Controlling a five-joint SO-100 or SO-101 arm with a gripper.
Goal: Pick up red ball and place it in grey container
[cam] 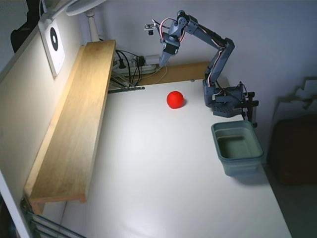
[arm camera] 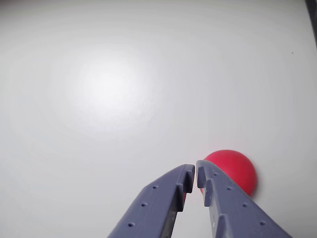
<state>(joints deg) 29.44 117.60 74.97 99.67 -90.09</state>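
The red ball (cam: 175,99) rests on the white table near its far side. In the wrist view it (arm camera: 234,168) lies just beyond the right fingertip. The grey container (cam: 237,147) stands empty at the right side of the table in the fixed view, in front of the arm's base. My gripper (cam: 162,61) hangs well above the table, up and to the left of the ball in the fixed view. In the wrist view its (arm camera: 195,171) blue-grey fingers are closed tip to tip with nothing between them.
A long wooden shelf (cam: 74,124) runs along the left wall. Cables and a power strip (cam: 131,64) lie at the far edge. The arm's base (cam: 228,99) is clamped at the table's right edge behind the container.
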